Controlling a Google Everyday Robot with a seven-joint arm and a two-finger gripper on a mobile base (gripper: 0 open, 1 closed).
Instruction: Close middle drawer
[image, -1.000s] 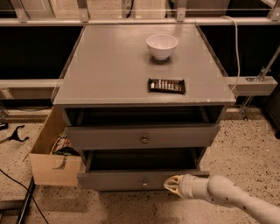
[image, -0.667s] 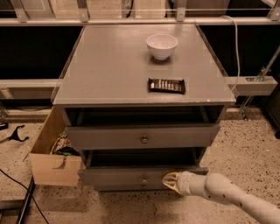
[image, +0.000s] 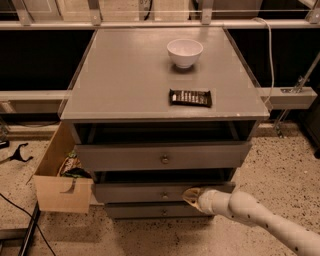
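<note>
The middle drawer (image: 145, 192) is a low grey front with a small round knob (image: 163, 194), under the taller top drawer front (image: 125, 157). It stands a little out of the grey cabinet, with a dark gap showing above it. My gripper (image: 192, 196) comes in from the lower right on a pale arm (image: 260, 220). Its tip rests against the right part of the middle drawer's front, just right of the knob.
The top drawer is also pulled out, dark inside. A bottom drawer front (image: 135, 211) sits below. On the cabinet top (image: 125, 75) stand a white bowl (image: 185, 51) and a dark snack bar (image: 190, 98). A tan cardboard box (image: 62, 192) stands at the cabinet's left. Cables lie on the speckled floor at left.
The gripper has moved left and towards the cabinet, and the middle drawer has slid inward with it; less of its dark inside shows now.
</note>
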